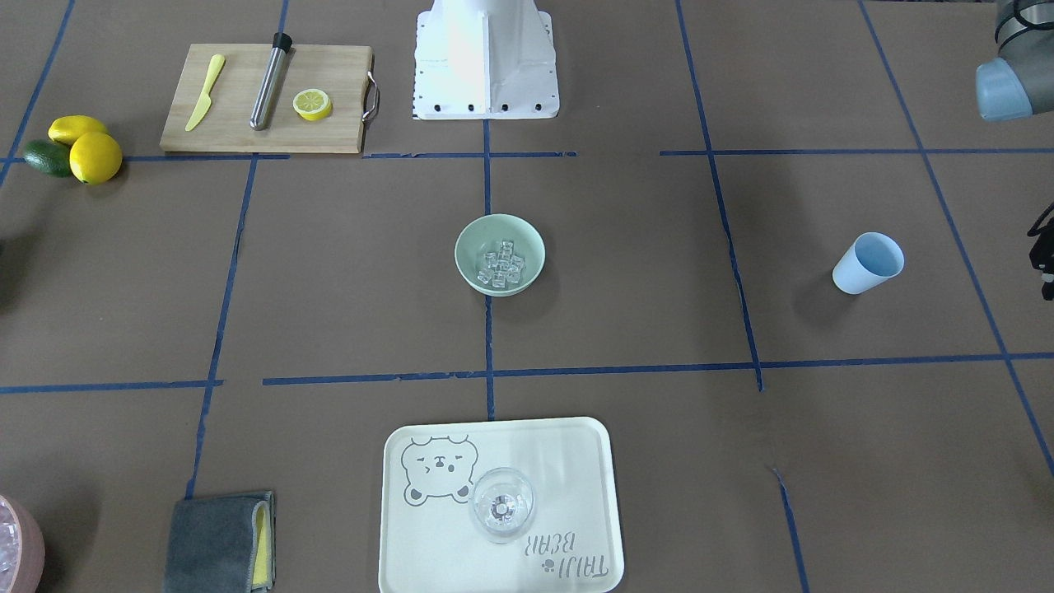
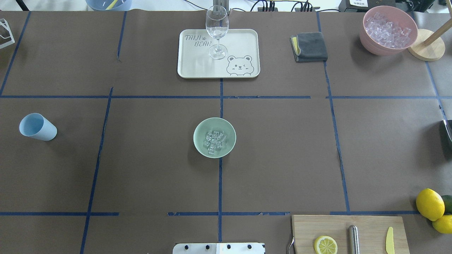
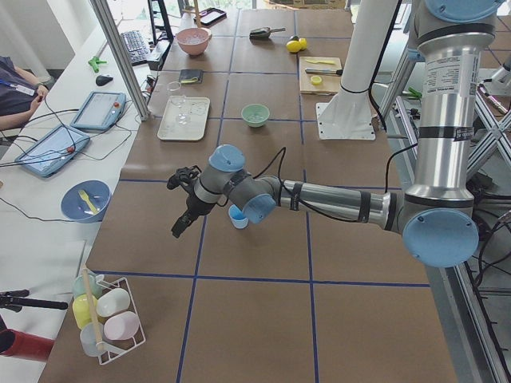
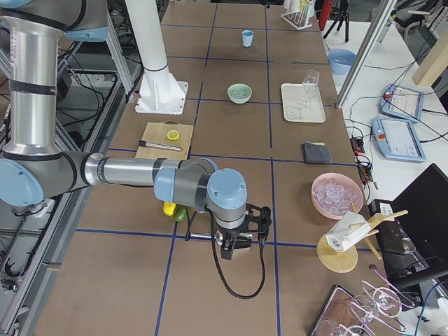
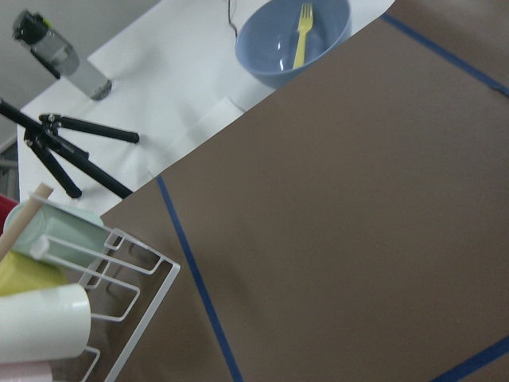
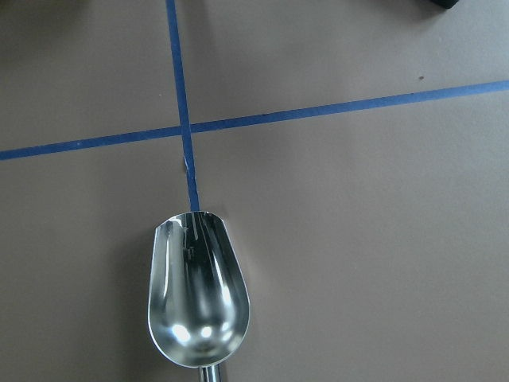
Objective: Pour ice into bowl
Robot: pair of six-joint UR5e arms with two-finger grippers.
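A polished steel scoop (image 6: 197,306), hollow empty, showed closest beneath the right wrist camera; the right claw (image 4: 236,246), open, did not grip it. The glassy ice (image 2: 214,142) sat in the matte mint bowl (image 2: 197,135), in the middle of the worktop (image 2: 141,169), well apart from both claws. The left claw (image 3: 177,230), likewise open, hung near the blue cup (image 3: 238,217). The tray (image 2: 183,53) read "TAIJI BEAR".
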